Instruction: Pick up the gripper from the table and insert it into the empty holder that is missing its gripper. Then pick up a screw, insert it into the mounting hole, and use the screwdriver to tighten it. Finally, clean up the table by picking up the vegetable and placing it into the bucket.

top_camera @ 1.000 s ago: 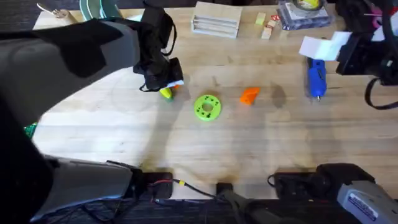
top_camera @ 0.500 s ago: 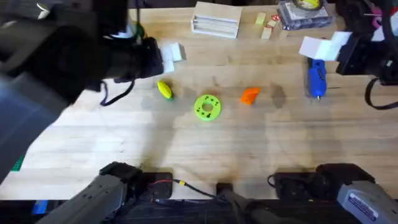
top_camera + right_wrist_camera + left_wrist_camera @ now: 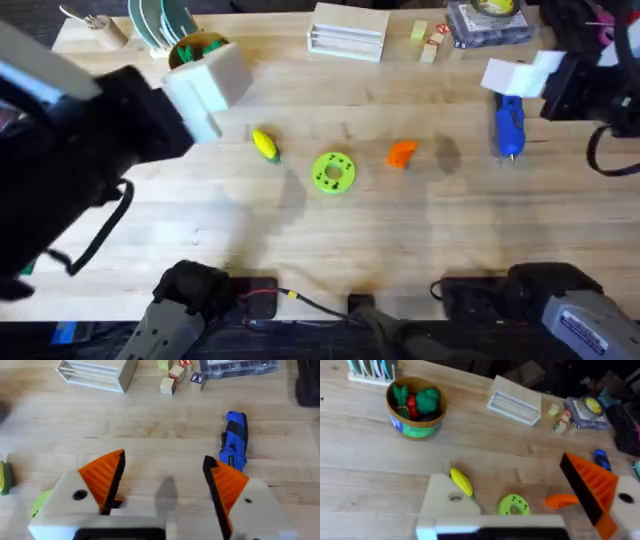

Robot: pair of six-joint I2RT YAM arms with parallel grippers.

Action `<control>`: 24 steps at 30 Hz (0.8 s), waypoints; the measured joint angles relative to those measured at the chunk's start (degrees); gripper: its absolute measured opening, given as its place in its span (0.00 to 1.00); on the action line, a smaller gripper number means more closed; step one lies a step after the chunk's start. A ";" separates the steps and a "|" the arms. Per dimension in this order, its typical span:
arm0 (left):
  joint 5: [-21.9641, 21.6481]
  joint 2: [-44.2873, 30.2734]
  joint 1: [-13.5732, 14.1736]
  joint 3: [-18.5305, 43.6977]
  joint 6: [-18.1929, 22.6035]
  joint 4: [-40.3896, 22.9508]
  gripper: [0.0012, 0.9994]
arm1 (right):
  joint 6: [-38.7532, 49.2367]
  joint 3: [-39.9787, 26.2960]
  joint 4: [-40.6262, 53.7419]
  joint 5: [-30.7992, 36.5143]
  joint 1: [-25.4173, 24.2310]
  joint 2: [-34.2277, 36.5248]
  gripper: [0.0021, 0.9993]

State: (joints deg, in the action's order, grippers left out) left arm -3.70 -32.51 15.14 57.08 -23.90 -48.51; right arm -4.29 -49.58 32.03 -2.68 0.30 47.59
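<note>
The loose orange gripper [image 3: 401, 152] lies mid-table, also in the left wrist view [image 3: 561, 501]. My left gripper [image 3: 210, 85] hangs open above the table's left, in front of the green bucket [image 3: 197, 47]. In its wrist view [image 3: 502, 470] one finger is a plain white holder [image 3: 445, 502]; the other carries an orange pad. The yellow vegetable [image 3: 264, 145] [image 3: 461, 482] lies on the wood, apart from both grippers. The blue screwdriver [image 3: 509, 125] [image 3: 236, 442] lies at the right, just under my open right gripper [image 3: 520, 75] [image 3: 164, 460]. The bucket [image 3: 416, 412] holds green and red toy pieces.
A lime-green disc with holes [image 3: 333, 171] sits between the vegetable and the orange gripper. Along the far edge stand a plate rack [image 3: 160, 15], a wooden slatted box [image 3: 348, 30], small cubes [image 3: 428, 40] and a clear case [image 3: 487, 22].
My left gripper has drawn back from the vegetable, moving left and up toward the bucket. The vegetable stays on the table. The right arm has not moved.
</note>
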 joint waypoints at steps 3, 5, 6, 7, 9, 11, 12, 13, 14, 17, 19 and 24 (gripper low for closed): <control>-0.38 2.38 0.00 0.00 0.02 -0.15 0.99 | 0.02 0.00 0.00 0.00 0.00 0.00 0.99; -0.46 3.26 0.00 0.00 0.00 -0.15 0.99 | 0.00 0.00 0.02 0.00 0.00 0.00 0.99; -0.46 3.55 0.00 0.00 -0.02 -0.20 0.99 | 0.00 0.00 0.02 0.00 0.00 0.00 0.99; -0.46 3.70 0.00 0.00 -0.04 -0.22 0.99 | 0.00 0.00 0.00 0.00 0.00 0.00 0.99; -0.46 3.69 0.00 0.00 -0.06 -0.35 0.99 | 0.00 0.00 0.00 0.00 0.00 0.00 0.99; -0.46 3.69 0.00 0.00 -0.07 -1.37 0.99 | 0.00 0.00 0.02 0.00 0.00 0.00 0.99; -0.46 3.69 0.00 0.00 -0.07 -2.25 0.99 | 0.02 0.00 0.02 0.00 0.00 0.00 0.99; -0.46 3.69 0.00 0.00 -0.07 -3.22 0.99 | 0.02 0.00 0.02 0.00 0.00 0.00 0.99; -0.46 3.69 0.00 0.00 -0.07 -3.96 0.99 | 0.00 0.00 0.02 0.00 0.00 0.00 0.99; -0.54 3.69 0.00 0.00 -0.07 -4.85 0.99 | 0.00 0.00 0.04 0.00 0.00 0.00 0.99; -0.97 3.69 0.00 0.00 -0.07 -5.73 0.99 | 0.00 0.00 0.07 0.00 0.00 0.00 0.99; -3.66 3.69 0.00 0.00 1.47 -3.22 0.99 | 0.00 0.00 0.09 0.00 0.00 0.00 0.99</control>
State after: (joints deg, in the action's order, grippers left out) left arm -7.37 -28.82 15.14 57.08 -22.43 -51.73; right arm -4.29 -49.58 32.12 -2.68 0.30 47.59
